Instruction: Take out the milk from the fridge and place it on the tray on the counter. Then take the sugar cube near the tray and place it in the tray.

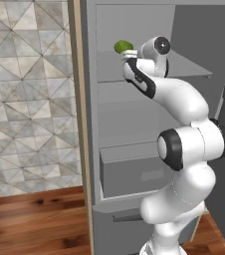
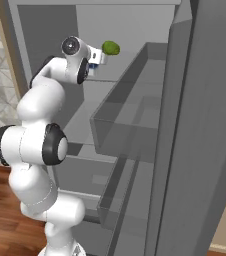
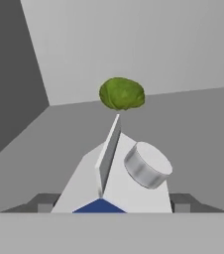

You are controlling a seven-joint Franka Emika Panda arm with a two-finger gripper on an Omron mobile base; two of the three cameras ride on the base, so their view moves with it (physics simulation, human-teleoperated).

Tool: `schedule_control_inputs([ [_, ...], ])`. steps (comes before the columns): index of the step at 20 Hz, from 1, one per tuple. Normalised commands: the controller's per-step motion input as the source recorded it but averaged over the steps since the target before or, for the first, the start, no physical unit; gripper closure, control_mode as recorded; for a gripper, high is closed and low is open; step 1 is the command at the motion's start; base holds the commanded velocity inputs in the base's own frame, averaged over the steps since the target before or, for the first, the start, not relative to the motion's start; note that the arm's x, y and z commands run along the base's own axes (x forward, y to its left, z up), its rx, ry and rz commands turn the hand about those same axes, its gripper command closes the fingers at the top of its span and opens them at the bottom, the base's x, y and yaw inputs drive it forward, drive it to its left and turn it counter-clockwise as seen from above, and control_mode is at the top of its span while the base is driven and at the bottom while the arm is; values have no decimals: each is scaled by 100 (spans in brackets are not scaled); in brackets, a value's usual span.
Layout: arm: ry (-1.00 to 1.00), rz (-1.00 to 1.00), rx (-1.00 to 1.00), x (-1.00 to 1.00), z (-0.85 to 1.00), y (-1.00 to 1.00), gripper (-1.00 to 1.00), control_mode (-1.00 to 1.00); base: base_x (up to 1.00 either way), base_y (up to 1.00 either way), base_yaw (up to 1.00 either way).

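A kitchen corner with a patterned grey tile wall (image 1: 30, 89) and a wood-grain floor (image 1: 35, 219) is seen, and the open fridge (image 1: 134, 169) takes up most of both base views. Its tan side panel (image 1: 77, 99) stands at the left, its grey shelves and a drawer (image 1: 129, 174) lie inside, and its open door (image 2: 200, 150) with door bins rises at the right of the right base view. The white arm (image 1: 184, 144) is reached up to the upper shelf (image 1: 184, 67).

In the hand view the milk (image 3: 116, 173) is seen close in front of the camera, on the shelf, with its gable ridge and round cap up and a strip of its blue band at the bottom. A round green vegetable (image 3: 122, 93) lies just beyond it, nearer the back wall, and nothing is seen between the hand and the carton. The fingers (image 3: 114, 202) are set one on each side of the carton; they stand apart, and it cannot be told whether they press on it.
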Motion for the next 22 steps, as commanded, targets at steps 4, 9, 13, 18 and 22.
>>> schedule_control_inputs([
  [4, 5, 0, 2, -19, 0, 0, 100, -100, 0, 0, 0],
  [9, 0, 0, 2, -61, 0, -5, 100, -100, 0, 0, 0],
  [13, -9, 0, 6, -93, 21, -11, 100, -100, 0, 0, 0],
  [18, -22, 0, 1, -100, 8, 0, 100, -100, 0, 0, 0],
  [22, -7, 0, 2, -100, 2, 0, 100, -100, 0, 0, 0],
])
